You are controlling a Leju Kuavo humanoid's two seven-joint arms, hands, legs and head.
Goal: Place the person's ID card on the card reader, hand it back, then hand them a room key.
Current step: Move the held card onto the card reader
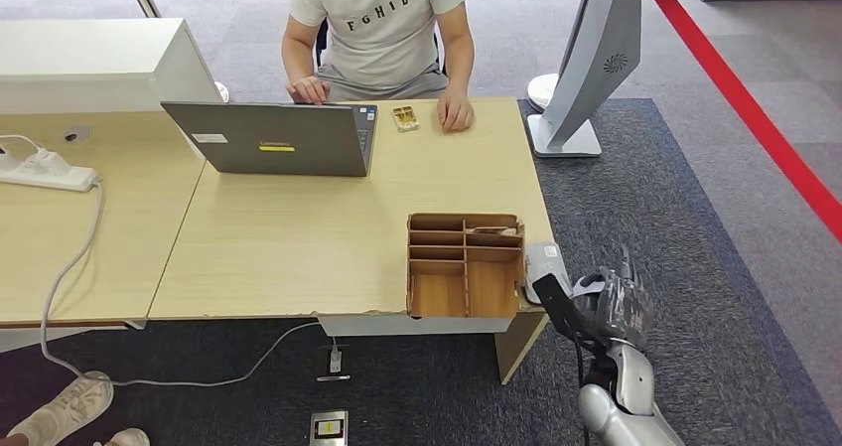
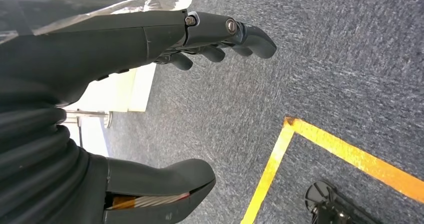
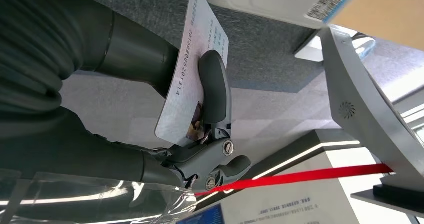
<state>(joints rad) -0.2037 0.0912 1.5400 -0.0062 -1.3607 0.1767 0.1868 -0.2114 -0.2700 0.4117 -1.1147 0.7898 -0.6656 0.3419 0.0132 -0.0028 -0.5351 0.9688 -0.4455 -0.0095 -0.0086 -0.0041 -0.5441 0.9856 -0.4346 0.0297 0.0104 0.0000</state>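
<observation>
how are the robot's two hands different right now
The right hand pinches the ID card between thumb and fingers; the left hand holds nothing, fingers apart. The right hand is raised beside the desk corner near the wooden organizer; the left hand hangs over carpet. Both have dark grey fingers.

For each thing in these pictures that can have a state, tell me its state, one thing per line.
right hand: holds the ID card
ID card: pinched, off the table
left hand: holds nothing, fingers apart
laptop: open, screen toward the person
wooden organizer: open-topped, at the table's near edge
small card: flat on the table
</observation>
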